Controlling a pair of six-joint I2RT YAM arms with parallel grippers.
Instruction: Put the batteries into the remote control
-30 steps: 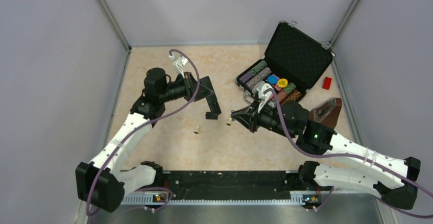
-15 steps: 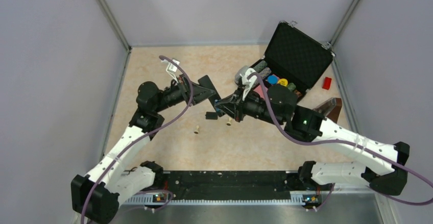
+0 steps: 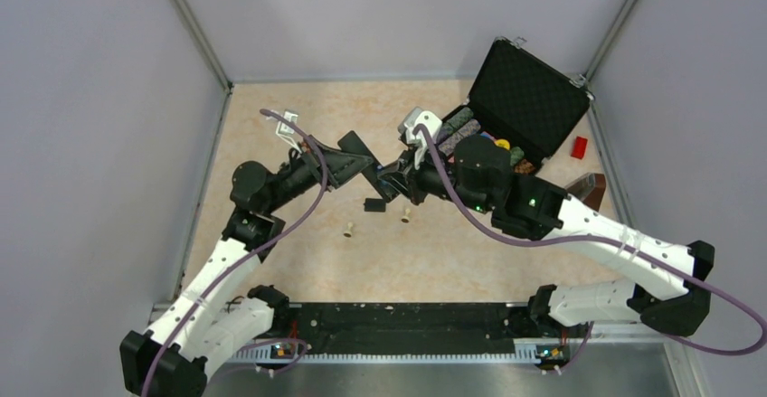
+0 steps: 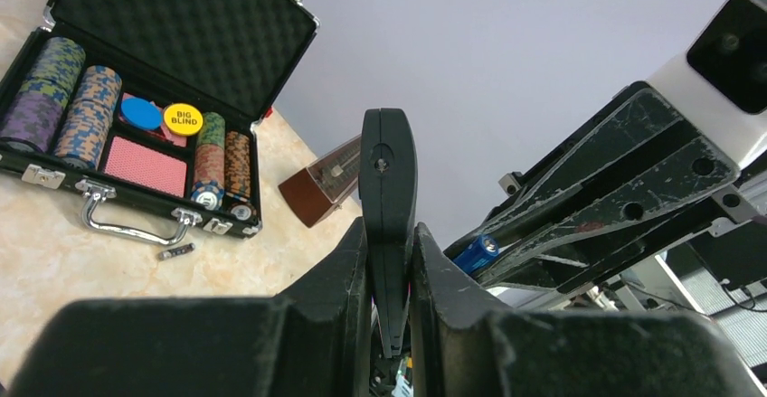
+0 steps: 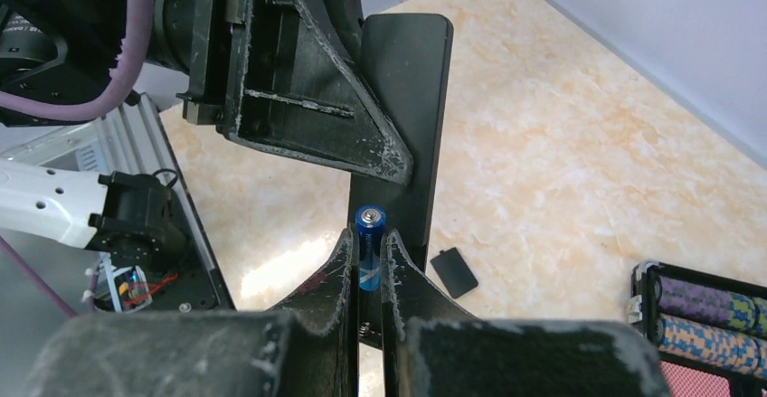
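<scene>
Both arms have risen a little in the last second: the left pincer pinches the remote control above the bench, the right pincer nips a blue battery just beside it, the back cover lies below, so insertion looks next

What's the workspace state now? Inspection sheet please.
Surface: beige marbled tabletop, back cover lying loose on it.
Job's things: remote control held off the table; blue battery close beside it, not inserted.
Clutter: open chip case, two beige pegs, red block, brown wedge.
Grippers: left gripper shut on remote control; right gripper shut on battery.
Cables: purple cable looping along each arm.
Surroundings: grey walls on three sides.
</scene>
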